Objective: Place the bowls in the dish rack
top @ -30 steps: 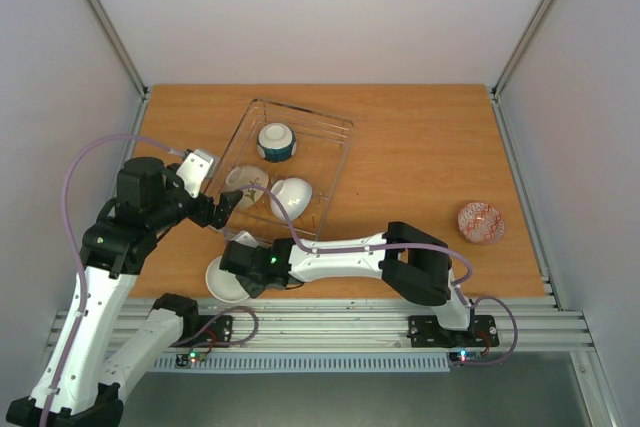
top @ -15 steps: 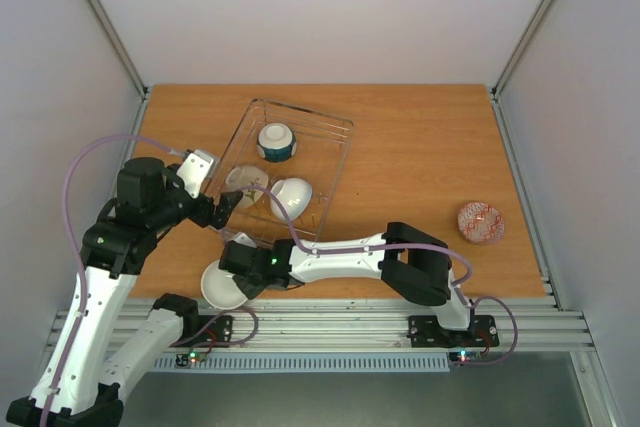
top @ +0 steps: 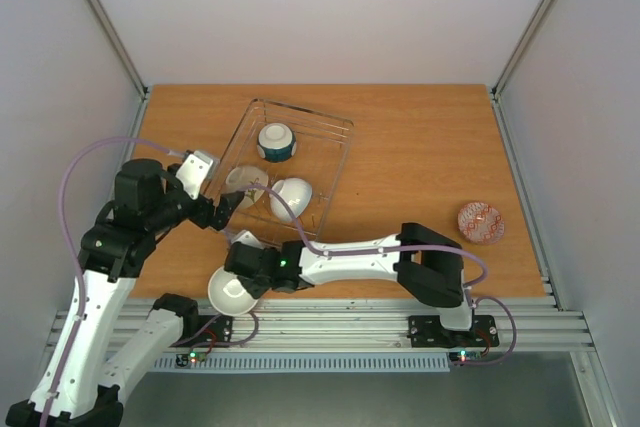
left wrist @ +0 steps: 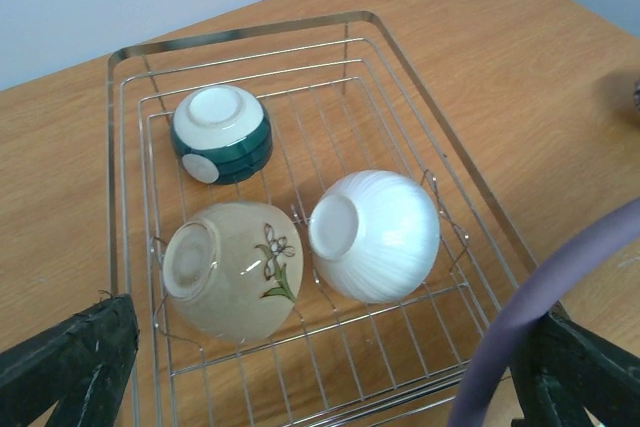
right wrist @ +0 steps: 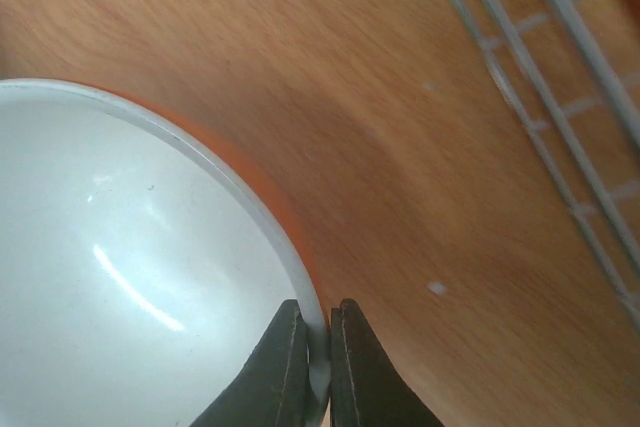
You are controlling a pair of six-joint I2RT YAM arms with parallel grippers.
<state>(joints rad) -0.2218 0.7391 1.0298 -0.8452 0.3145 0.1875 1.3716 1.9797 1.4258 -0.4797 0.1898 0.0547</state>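
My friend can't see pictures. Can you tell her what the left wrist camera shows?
Three bowls lie in a silver wire dish rack on a wooden table, bases showing: a teal-banded bowl at the back, a cream sprig bowl and a white bowl side by side in front. The left pincer hangs open, a dark finger in each bottom corner.

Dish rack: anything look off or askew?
The rack sits rotated against the table edges. All three in it lie tipped over, bases showing: teal bowl, sprig bowl, white bowl. Nothing looks broken or spilled.
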